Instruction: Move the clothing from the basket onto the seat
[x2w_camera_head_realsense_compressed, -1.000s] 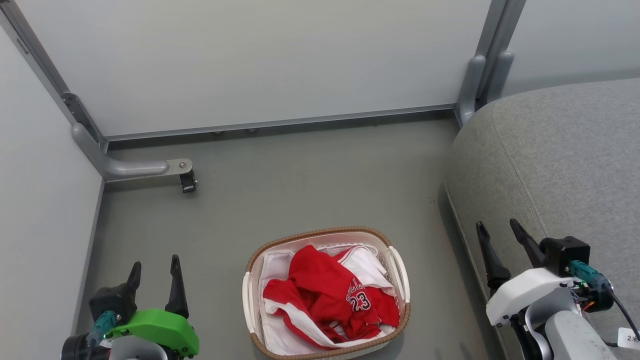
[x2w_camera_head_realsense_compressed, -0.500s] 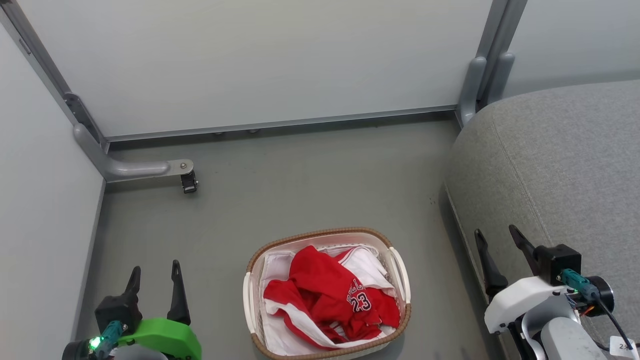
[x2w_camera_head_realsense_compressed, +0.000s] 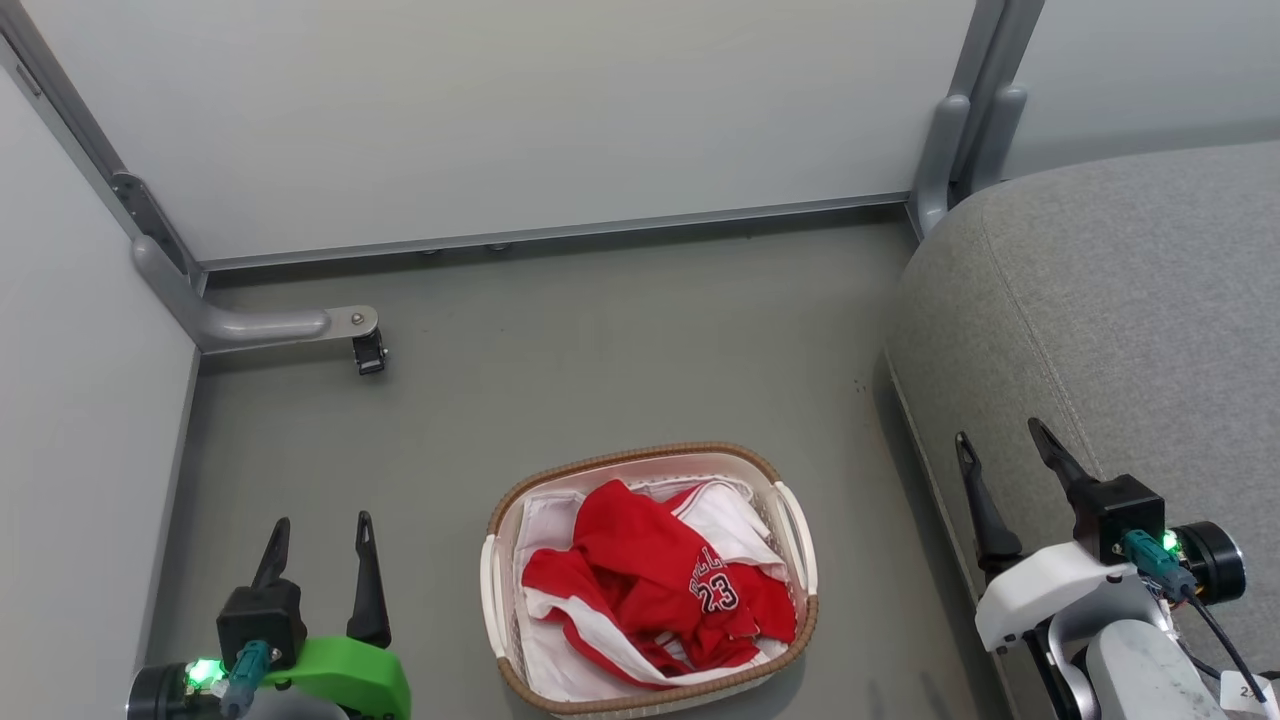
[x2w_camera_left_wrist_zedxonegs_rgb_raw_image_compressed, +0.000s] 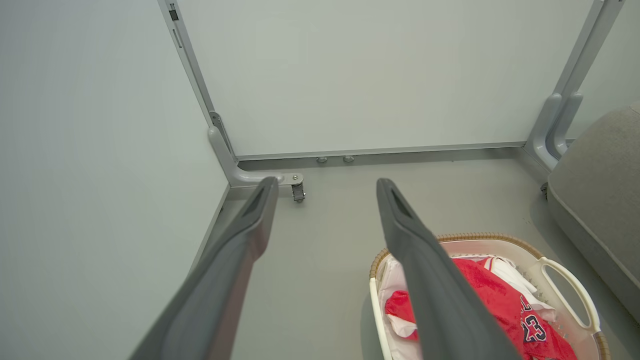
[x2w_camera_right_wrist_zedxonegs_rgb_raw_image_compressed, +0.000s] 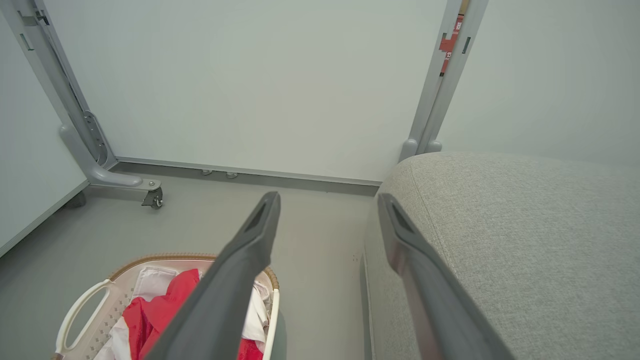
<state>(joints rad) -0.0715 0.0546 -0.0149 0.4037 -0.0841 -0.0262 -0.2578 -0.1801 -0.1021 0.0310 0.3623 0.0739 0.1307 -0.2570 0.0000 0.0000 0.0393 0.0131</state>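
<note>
The clothing (x2w_camera_head_realsense_compressed: 655, 585), a crumpled red jersey with white stripes and the number 23, lies inside the basket (x2w_camera_head_realsense_compressed: 640, 455), an oval cream basket with a brown woven rim on the floor. The clothing (x2w_camera_left_wrist_zedxonegs_rgb_raw_image_compressed: 492, 295) and the basket (x2w_camera_left_wrist_zedxonegs_rgb_raw_image_compressed: 565, 277) also appear at the lower right of the left wrist view, and the basket (x2w_camera_right_wrist_zedxonegs_rgb_raw_image_compressed: 80, 310) at the lower left of the right wrist view. The seat (x2w_camera_head_realsense_compressed: 1120, 300), a large light grey cushion, stands to the right. My left gripper (x2w_camera_head_realsense_compressed: 322, 522) is open, left of the basket. My right gripper (x2w_camera_head_realsense_compressed: 1000, 432) is open, over the seat's left edge.
Pale partition panels close off the back and left. A grey metal foot with a small caster (x2w_camera_head_realsense_compressed: 368, 352) juts out from the left panel's base. A grey post (x2w_camera_head_realsense_compressed: 945, 160) stands at the back beside the seat. Bare grey floor (x2w_camera_head_realsense_compressed: 620, 340) lies beyond the basket.
The head view has shifted slightly, so everything sits a little higher. The left gripper has swung a little right; the right gripper stands a little higher. Both stay open.
</note>
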